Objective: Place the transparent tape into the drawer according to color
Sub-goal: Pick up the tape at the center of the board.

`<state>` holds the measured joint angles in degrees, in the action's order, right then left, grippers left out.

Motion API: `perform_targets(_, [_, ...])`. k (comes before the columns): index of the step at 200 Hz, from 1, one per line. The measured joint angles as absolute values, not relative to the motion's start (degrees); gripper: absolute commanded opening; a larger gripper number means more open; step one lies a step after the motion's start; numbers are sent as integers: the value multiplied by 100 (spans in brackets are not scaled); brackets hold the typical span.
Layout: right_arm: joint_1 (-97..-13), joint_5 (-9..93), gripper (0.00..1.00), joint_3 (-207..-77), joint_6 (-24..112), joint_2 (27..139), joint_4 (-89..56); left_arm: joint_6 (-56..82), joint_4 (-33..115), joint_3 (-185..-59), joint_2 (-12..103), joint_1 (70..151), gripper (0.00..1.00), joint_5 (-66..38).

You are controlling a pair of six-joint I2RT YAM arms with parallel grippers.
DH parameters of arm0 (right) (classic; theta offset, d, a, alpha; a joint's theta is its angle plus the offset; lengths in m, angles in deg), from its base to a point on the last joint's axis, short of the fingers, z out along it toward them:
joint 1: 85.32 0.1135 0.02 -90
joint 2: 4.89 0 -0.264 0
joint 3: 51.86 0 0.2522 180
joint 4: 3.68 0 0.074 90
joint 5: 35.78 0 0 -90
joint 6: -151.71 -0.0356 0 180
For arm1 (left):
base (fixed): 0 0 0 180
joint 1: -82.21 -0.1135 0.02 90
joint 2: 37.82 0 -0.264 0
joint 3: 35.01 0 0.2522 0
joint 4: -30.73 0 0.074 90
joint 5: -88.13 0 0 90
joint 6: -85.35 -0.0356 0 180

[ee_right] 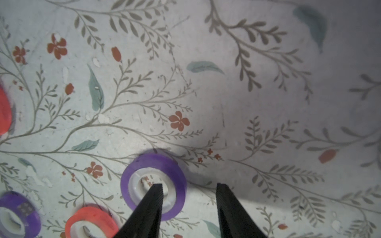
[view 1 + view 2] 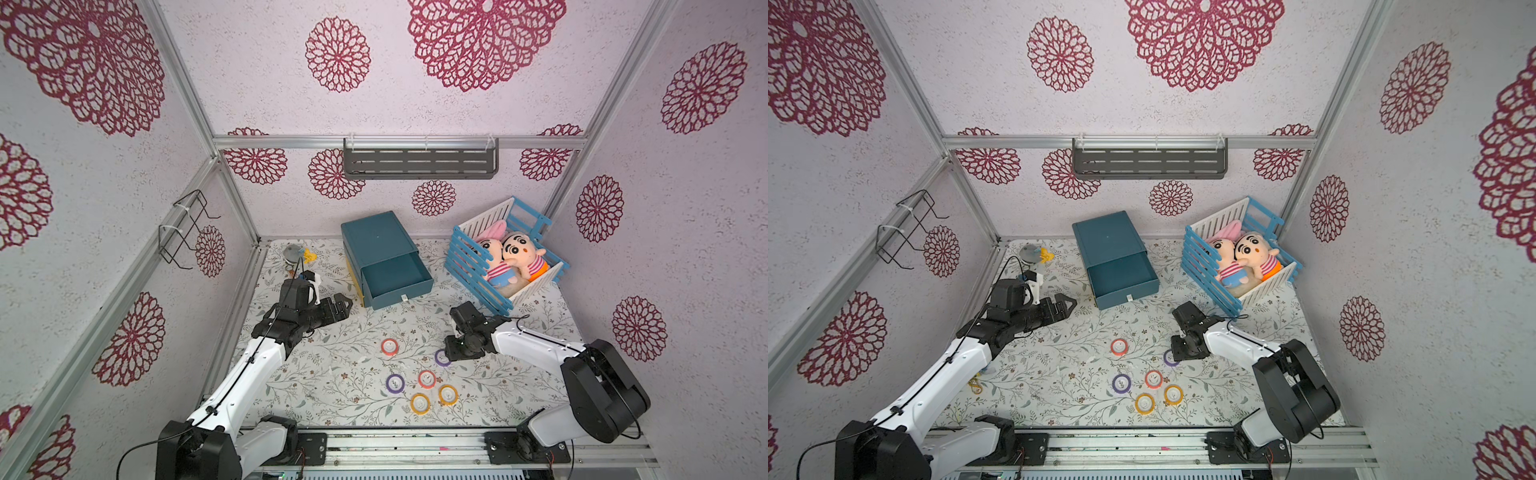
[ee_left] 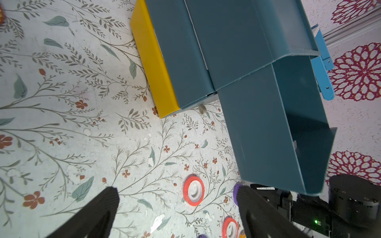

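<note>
Several small tape rolls lie flat on the flowered mat. A purple roll (image 1: pixel 152 164) (image 2: pixel 441 358) sits under my right gripper (image 1: pixel 189 185). One finger is over its white core, the other stands outside its rim with a gap, so the jaws are apart around its wall. Near it lie red rolls (image 2: pixel 390 346) (image 2: pixel 427 378), a second purple one (image 2: pixel 395 383) and two yellow-orange ones (image 2: pixel 448 394) (image 2: pixel 420 403). The teal cabinet (image 2: pixel 376 241) has its top drawer (image 2: pixel 395 274) pulled out and bare. My left gripper (image 2: pixel 345 305) (image 3: pixel 176 192) hovers open left of the drawer, holding nothing.
A yellow panel shows on the left side of the teal cabinet. A blue and white crate (image 2: pixel 461 257) with plush dolls stands at the back right. A small grey and yellow object (image 2: pixel 297 254) lies at the back left. A wire rack hangs on the left wall.
</note>
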<state>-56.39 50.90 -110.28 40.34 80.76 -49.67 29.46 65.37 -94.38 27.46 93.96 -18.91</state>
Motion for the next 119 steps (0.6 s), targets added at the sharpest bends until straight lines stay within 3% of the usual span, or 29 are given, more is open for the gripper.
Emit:
perform_targets(55, [-5456, 5141, 40, -11033, 4030, 8225, -4882, 2946, 6511, -9438, 2750, 9396, 97, -1891])
perform_targets(80, [-5403, 5197, 30, -11048, 4078, 8262, -4862, 2944, 6511, -9438, 2757, 9396, 97, -1891])
perform_targets(119, [-5392, 5243, 21, -11105, 4133, 8341, -4871, 2944, 6491, -9436, 2790, 9396, 97, -1906])
